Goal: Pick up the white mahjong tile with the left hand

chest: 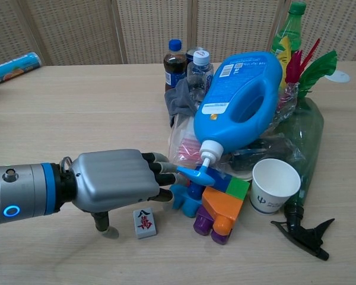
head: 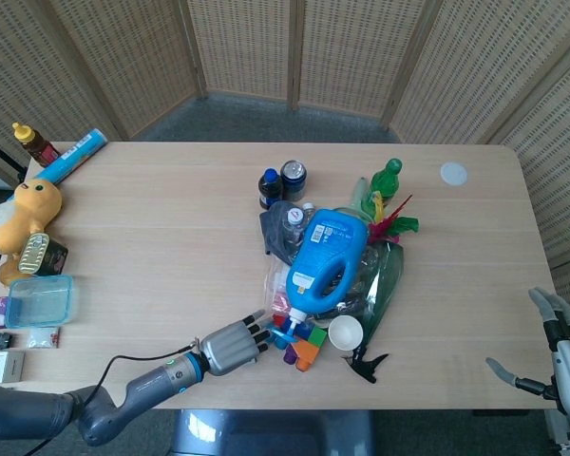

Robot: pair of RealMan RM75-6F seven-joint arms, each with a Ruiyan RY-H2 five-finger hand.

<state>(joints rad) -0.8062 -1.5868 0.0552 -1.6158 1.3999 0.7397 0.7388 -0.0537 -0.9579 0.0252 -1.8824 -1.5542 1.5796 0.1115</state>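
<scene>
Left hand (chest: 115,187) low over pale wooden bench (chest: 77,113), fingers spread, holding nothing. Small white mahjong tile with red character (chest: 145,222) flat on bench just beneath palm, beside colourful toy blocks (chest: 216,208). Right hand (head: 565,366) open at bench edge.

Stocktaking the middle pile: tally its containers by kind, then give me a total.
Upright plastic drink bottles (dark with blue cap, clear with white cap, green): 3
Silver-topped metal can: 1
Blue plastic detergent jug: 1
White paper cup: 1
Clear green plastic bottle lying down: 1
Total: 7
</scene>
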